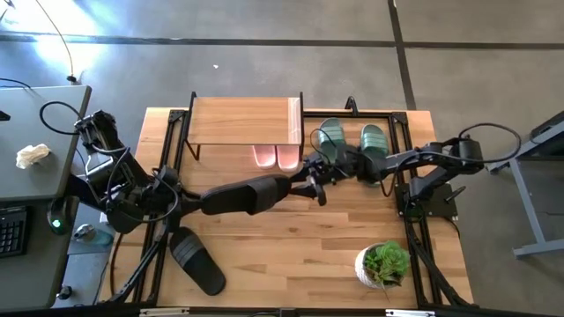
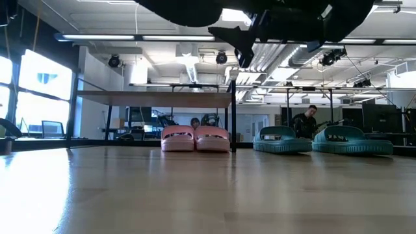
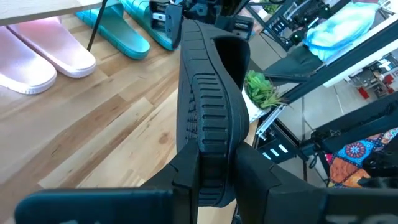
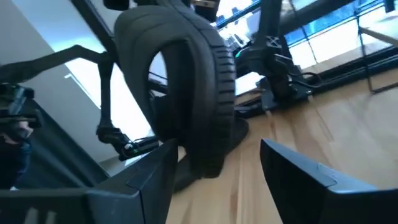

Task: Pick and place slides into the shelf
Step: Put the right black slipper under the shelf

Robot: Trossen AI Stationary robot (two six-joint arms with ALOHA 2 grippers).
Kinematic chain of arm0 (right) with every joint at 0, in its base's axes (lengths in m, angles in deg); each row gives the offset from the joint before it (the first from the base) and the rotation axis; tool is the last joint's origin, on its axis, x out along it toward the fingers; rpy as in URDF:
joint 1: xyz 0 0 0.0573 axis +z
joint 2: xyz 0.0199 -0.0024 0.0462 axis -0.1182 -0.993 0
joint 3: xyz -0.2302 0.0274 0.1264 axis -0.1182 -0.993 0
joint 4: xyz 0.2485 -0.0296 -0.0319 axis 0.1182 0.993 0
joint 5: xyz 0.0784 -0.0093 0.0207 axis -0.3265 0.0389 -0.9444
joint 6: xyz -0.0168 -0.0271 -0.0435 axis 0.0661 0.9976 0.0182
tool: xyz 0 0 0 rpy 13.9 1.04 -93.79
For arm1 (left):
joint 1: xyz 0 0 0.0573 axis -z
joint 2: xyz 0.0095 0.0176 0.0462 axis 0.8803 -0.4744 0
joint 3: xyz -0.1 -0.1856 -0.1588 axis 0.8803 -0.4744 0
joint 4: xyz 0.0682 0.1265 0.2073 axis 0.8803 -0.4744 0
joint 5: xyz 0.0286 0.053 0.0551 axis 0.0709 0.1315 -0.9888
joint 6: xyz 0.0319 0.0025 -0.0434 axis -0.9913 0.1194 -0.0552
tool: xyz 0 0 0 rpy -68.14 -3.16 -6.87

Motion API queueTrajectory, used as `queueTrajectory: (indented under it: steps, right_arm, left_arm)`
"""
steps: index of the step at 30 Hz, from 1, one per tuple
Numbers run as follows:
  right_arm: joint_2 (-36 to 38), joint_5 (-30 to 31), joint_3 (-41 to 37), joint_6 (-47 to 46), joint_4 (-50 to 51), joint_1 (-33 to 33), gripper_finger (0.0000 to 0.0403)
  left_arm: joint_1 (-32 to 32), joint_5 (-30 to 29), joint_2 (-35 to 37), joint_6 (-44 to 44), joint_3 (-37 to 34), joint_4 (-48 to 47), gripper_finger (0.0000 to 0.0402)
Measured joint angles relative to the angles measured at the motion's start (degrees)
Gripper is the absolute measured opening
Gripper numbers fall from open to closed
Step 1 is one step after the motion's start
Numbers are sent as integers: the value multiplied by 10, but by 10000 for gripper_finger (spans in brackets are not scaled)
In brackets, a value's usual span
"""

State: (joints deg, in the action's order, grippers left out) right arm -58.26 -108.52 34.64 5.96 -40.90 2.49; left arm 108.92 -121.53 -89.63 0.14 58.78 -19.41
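Note:
My left gripper (image 1: 214, 201) is shut on a black slide (image 1: 257, 193), which it holds in the air over the middle of the table. My right gripper (image 4: 217, 177) reaches in from the right. It is open, with its fingers on either side of the slide's strap end (image 4: 186, 93). A second black slide (image 1: 196, 260) lies flat on the table near the left front. A pink pair (image 1: 276, 157) stands on the table under the shelf (image 1: 242, 121). A green pair (image 1: 331, 136) lies on the table right of the shelf. My left gripper pinches the black slide's heel end (image 3: 214, 168) between its two fingers, one on the sole and one on the footbed. It comes from the table's left, slanting slightly down, with the slide running on past the fingers. The slide is clear of the table. My right gripper has one finger (image 4: 152, 171) close to the slide's toe end; I cannot tell whether it touches.
A potted plant (image 1: 384, 264) stands at the near right of the table. A black frame (image 1: 414, 150) runs along the table's sides. Bare wood (image 1: 300, 255) lies between the loose black slide and the plant. A person (image 2: 304, 123) shows far off in the room.

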Motion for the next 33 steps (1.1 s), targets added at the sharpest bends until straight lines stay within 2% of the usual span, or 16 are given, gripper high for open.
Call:
queueTrajectory:
  steps: [7, 14, 19, 26, 33]
  right_arm:
    - [0, 7, 0, 15, -45, 2, 203]
    - [-1, 20, 0, 16, -49, 2, 175]
    - [-1, 20, 10, 27, -47, 2, 129]
    - [-1, 18, 38, 55, -9, 2, 21]
    - [-1, 24, 39, 43, 2, 2, 11]
  left_arm:
    - [0, 1, 0, 0, 0, 0, 56]
    - [0, 1, 0, 0, 0, 0, 54]
    - [0, 0, -4, 0, 0, 0, 55]
    - [1, 6, -13, 0, 1, 1, 59]
    - [0, 13, -16, -48, 1, 1, 97]
